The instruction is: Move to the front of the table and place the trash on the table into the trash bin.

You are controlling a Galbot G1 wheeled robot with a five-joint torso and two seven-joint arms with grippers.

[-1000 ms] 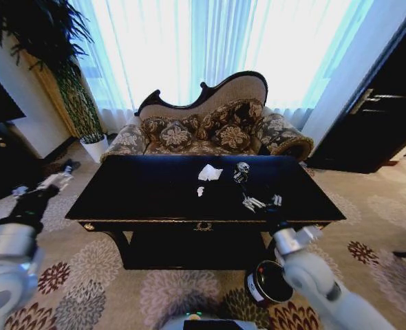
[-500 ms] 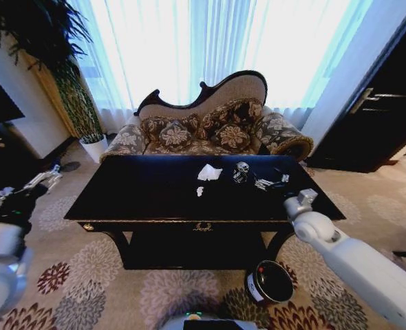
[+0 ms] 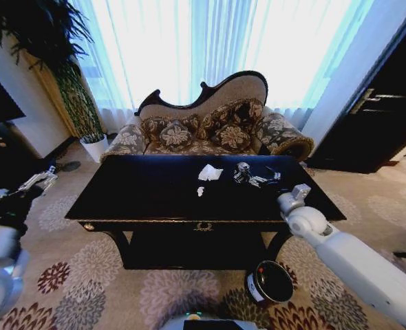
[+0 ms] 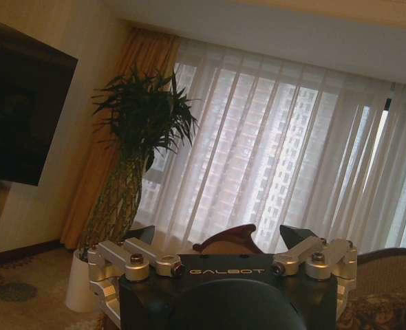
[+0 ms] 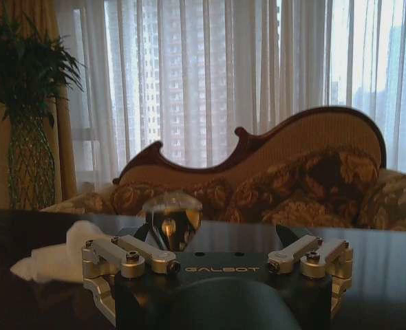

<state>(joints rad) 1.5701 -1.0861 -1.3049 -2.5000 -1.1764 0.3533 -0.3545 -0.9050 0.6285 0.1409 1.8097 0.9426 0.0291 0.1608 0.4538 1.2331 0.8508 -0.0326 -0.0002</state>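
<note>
The table stands in front of me with its glossy black top. On it lie the trash pieces: a crumpled white tissue, a tiny white scrap and a shiny crushed wrapper. My right gripper hovers open over the table top, just right of the wrapper. In the right wrist view the wrapper sits straight ahead of the open right gripper, with the tissue off to one side. The trash bin stands on the carpet below the table's front right. My left gripper hangs open left of the table.
A patterned sofa stands behind the table before bright curtains. A potted plant is at the back left and a dark cabinet at the right. Flowered carpet surrounds the table.
My right arm has swung in from the table's front right corner and its gripper now reaches over the top toward the wrapper. The left gripper has drifted a little left.
</note>
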